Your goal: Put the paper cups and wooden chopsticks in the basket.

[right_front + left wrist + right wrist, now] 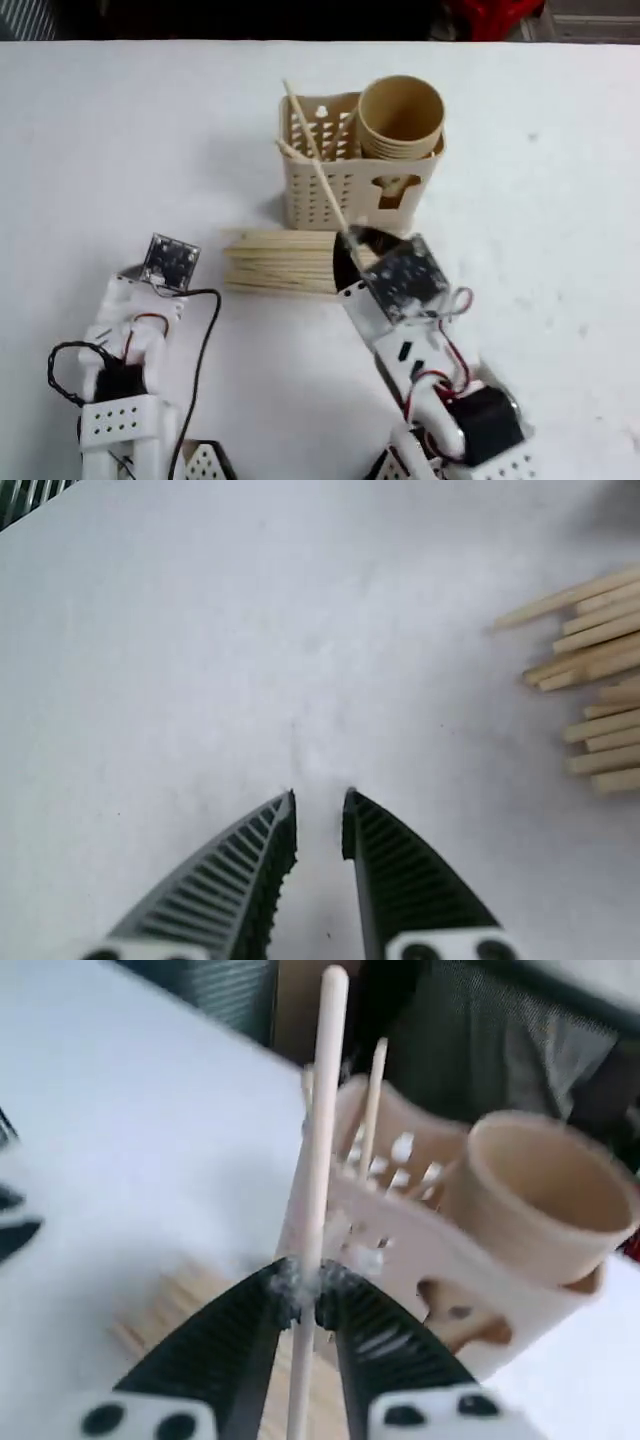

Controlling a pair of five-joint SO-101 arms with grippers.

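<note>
One chopstick (320,1110) sits clenched in the right end effector (305,1285); left end effector (319,798) seemingly released, empty.

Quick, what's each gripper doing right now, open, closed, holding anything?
Left gripper: slightly open, holding nothing.
Right gripper: closed on one wooden chopstick.

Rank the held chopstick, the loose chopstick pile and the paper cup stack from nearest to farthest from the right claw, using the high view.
1. Held chopstick: gripped in the right claw, leaning over the basket.
2. Chopstick pile: lying flat, its end right beside the claw.
3. Paper cup stack: standing in the basket, beyond the claw.
</note>
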